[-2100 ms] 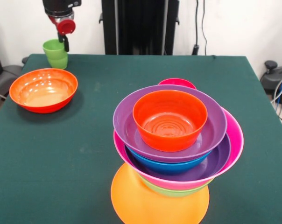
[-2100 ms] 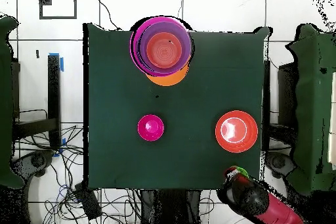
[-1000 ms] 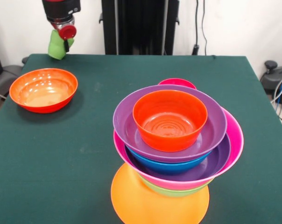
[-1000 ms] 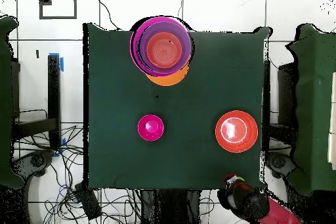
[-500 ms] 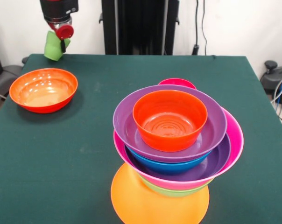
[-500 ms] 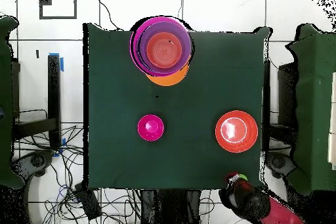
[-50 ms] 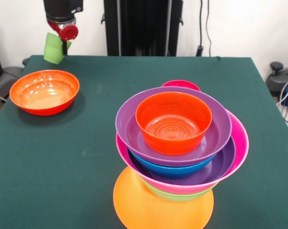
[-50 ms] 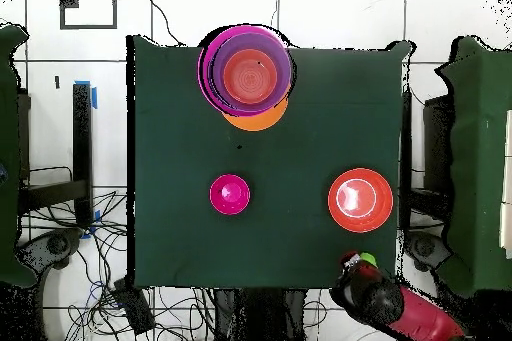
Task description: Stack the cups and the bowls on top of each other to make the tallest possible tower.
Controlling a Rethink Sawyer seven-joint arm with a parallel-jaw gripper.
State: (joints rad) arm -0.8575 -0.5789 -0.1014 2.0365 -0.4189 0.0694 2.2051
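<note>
We see the end effector gripping the light-green tapered cup, tilted, lifted above the felt-like green surface at its far corner. Glossy round bowls nest into the tower; a red-orange bowl sits apart.

I work in a robotics lab: my green-clothed table stands on a white tiled floor with taped marks, loose cables tangled round its foot, bare white walls behind
</note>
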